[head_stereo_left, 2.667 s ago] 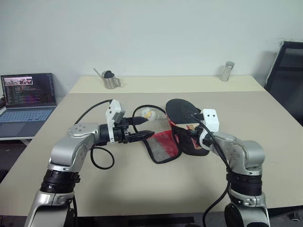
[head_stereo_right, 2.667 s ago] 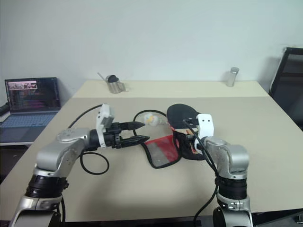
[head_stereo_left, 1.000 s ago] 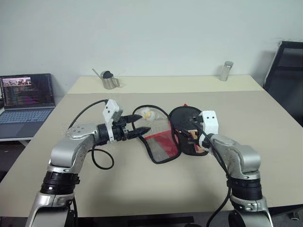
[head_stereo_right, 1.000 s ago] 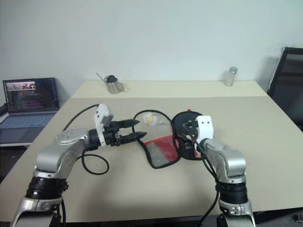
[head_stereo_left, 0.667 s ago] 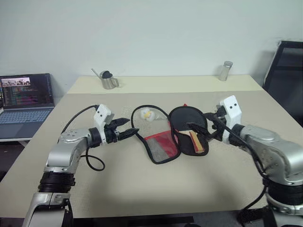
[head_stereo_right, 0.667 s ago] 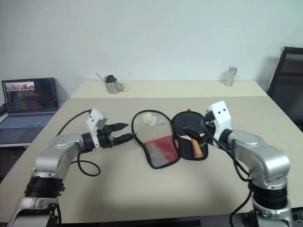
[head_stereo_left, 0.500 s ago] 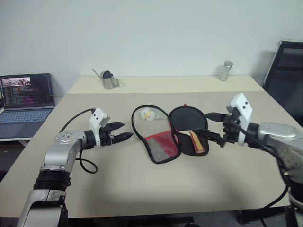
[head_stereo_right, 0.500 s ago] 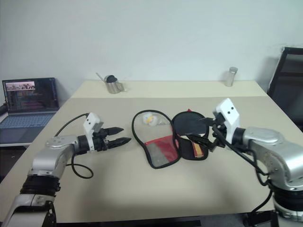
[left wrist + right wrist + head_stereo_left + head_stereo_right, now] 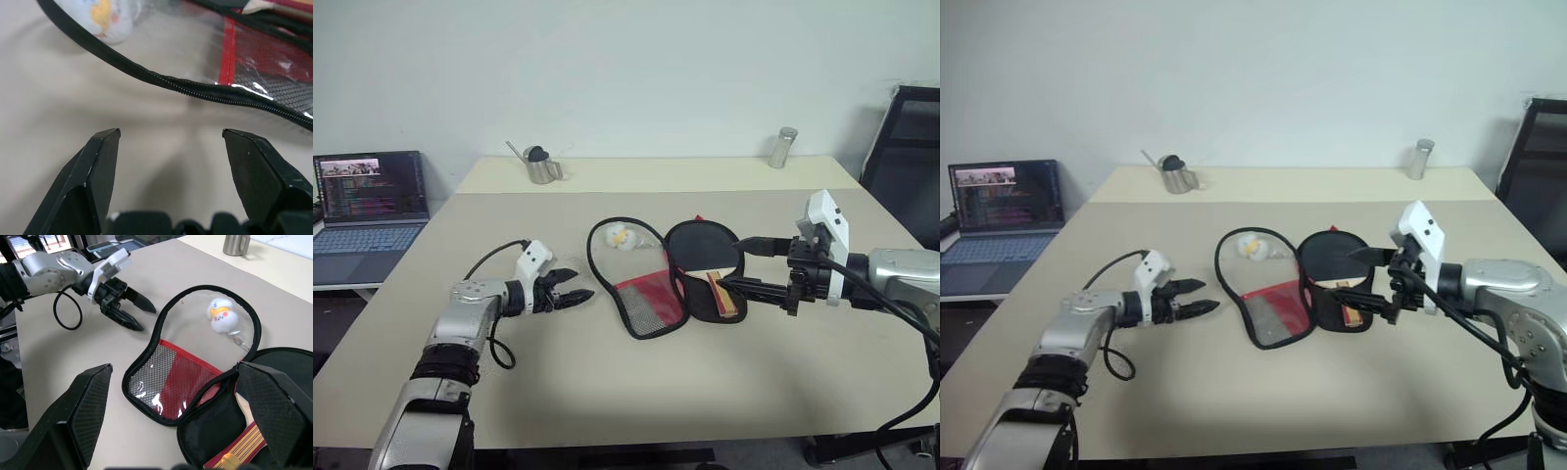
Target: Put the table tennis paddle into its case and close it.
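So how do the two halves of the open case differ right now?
The left flap is see-through with a red mesh panel, and a small white toy shows through it. The right half is solid black and holds the paddle, handle toward the robot. Both lie flat on the table, joined in the middle, unzipped.

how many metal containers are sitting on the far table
2. A small metal watering can stands toward the far table's left end, and a metal cylinder canister toward its right end. Nothing appears hidden.
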Robot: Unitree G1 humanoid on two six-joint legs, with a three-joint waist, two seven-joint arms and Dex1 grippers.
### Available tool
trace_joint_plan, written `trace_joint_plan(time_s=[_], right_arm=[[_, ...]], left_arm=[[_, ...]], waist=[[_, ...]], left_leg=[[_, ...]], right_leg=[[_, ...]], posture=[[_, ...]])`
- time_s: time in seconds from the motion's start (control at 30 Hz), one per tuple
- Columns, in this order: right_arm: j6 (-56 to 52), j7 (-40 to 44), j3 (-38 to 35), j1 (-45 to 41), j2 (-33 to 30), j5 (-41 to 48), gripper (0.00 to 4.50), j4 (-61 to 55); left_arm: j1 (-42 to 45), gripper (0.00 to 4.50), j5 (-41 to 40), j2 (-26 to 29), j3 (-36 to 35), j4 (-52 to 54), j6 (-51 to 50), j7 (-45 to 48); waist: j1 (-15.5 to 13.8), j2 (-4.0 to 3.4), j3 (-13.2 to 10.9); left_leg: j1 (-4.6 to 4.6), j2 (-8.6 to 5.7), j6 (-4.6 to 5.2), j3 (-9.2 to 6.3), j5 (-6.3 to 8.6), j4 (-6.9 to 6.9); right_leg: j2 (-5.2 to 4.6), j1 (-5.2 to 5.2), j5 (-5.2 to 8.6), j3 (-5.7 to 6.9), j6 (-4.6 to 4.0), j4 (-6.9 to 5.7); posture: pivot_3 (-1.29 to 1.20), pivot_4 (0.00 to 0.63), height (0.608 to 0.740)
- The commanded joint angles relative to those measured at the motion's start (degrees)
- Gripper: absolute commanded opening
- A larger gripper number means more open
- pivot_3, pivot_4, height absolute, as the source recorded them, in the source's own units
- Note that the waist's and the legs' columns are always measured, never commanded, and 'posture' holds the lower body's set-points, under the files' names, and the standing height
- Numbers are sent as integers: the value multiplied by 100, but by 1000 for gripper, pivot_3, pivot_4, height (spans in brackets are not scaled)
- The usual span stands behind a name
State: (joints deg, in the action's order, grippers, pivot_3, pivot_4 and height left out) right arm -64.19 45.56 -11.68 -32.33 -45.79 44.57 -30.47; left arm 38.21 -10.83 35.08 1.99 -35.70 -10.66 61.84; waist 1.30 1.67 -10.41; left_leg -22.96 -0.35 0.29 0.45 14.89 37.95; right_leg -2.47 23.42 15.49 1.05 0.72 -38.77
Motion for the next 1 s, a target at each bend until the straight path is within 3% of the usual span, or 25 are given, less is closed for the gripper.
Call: trace_joint_plan(time_s=[0.03, 0.47, 0.73, 1.0], right_arm=[[102, -85, -95, -75, -57, 144, 4477, -37], [85, -213, -123, -194, -198, 331, 4477, 68], [3, 104, -606, 232, -993, 556, 4477, 112], [7, 175, -1088, 812, -1551, 618, 4477, 74]], left_arm=[[289, 3642, 157, -167, 38, -271, 346, -65], [1256, 3642, 663, -1067, 375, -1402, 1368, -48], [2184, 3642, 517, -1995, 360, -1628, 1550, 200], [2925, 3642, 719, -2908, 413, -2655, 1986, 164]], waist=[[-4, 0, 0], [-45, 2, 0], [-173, 11, -6], [-137, 13, -7]], left_leg=[[0, -1, 0, 0, 0, 0], [-3, -4, 0, 0, 0, 2], [-13, -8, 0, -8, 0, 9], [-11, -8, 3, -4, 2, 7]], right_leg=[[-1, 0, 0, 0, 0, 0], [-1, 0, 0, 3, 1, -1], [-1, 0, 0, 14, 1, 4], [4, -4, -1, 13, 2, 13]], posture=[[0, 150, 740], [0, 150, 740], [0, 150, 740], [0, 150, 740]])
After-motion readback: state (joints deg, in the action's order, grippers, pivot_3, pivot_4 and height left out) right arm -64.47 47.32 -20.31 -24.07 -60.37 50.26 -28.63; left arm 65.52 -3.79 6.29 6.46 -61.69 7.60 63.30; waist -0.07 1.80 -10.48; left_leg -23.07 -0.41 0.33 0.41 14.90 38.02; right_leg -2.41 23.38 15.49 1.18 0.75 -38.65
